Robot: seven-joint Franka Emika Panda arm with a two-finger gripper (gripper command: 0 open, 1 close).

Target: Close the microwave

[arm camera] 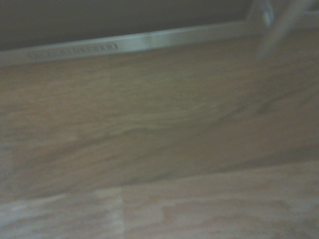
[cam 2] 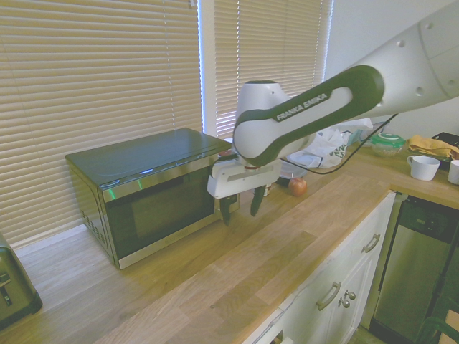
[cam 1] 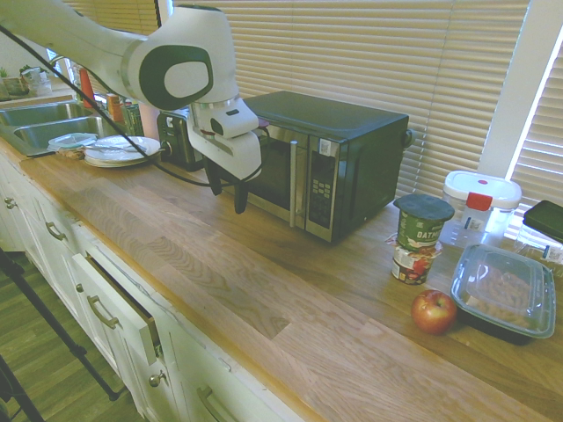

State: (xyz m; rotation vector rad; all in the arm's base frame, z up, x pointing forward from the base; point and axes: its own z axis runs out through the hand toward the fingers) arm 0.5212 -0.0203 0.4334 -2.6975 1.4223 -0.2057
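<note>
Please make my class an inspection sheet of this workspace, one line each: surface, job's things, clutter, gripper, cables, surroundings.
Surface: wooden countertop, visible parts look dry.
Job's things: microwave upright on the countertop; its door looks shut, flush with the body.
Clutter: apple beside a lidded food container; oatmeal cup stacked on another cup; plates by the sink.
Gripper: open, nothing between the fingers, in front of the microwave.
Cables: nothing seen beyond the rig's own.
Surroundings: window blinds; sink; one drawer pulled partly out.

Pale slatted blinds [cam 1: 369,53] — behind a wooden counter [cam 1: 264,316] with white cabinets [cam 1: 123,330].
</note>
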